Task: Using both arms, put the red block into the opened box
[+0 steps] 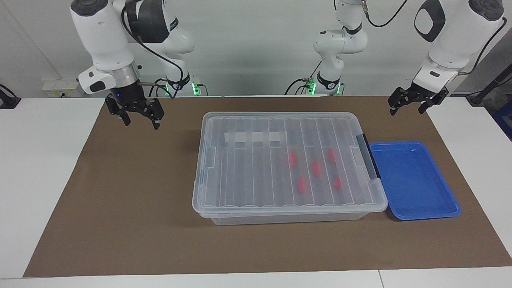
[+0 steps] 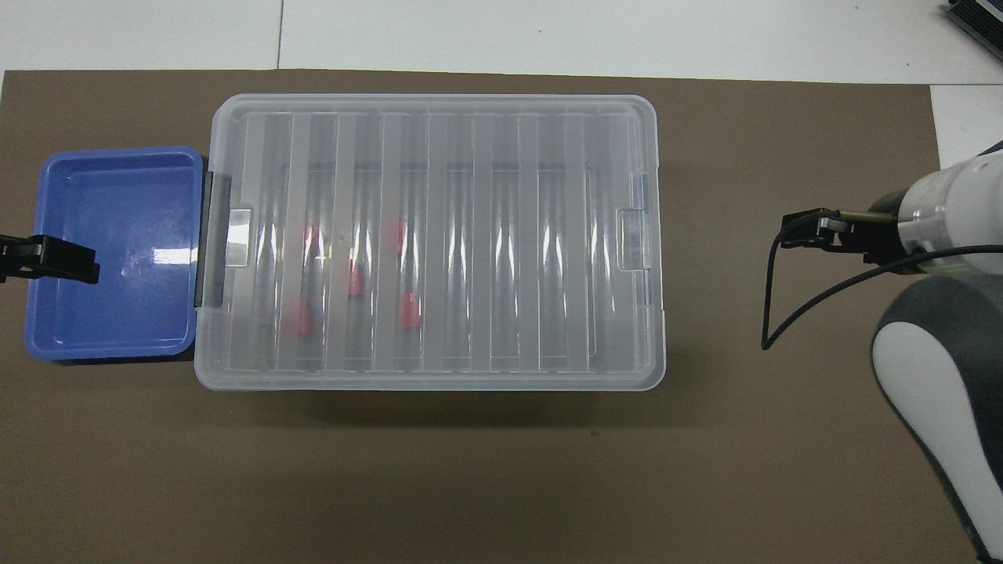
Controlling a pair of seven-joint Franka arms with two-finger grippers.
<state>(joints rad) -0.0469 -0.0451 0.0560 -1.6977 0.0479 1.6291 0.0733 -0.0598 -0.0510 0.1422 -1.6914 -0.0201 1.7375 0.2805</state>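
The box [image 1: 256, 176] [image 2: 439, 157] stands mid-mat with its ribbed clear lid lying flat on it. Through the lid I see several red blocks [image 1: 316, 168] [image 2: 407, 309] resting inside, toward the left arm's end. My right gripper [image 1: 141, 121] hangs open and empty above the brown mat, well off the box's end toward the right arm's end of the table. In the overhead view I can see it. My left gripper [image 1: 407, 110] [image 2: 48, 260] waits open and empty in the air over the blue tray's edge.
A shallow blue tray [image 1: 424, 216] [image 2: 117, 196] with nothing in it sits against the box's black end latch [image 1: 370, 158]. A white strip [image 1: 252, 137] of reflected light shows on the lid. A brown mat [image 1: 120, 200] covers the white table.
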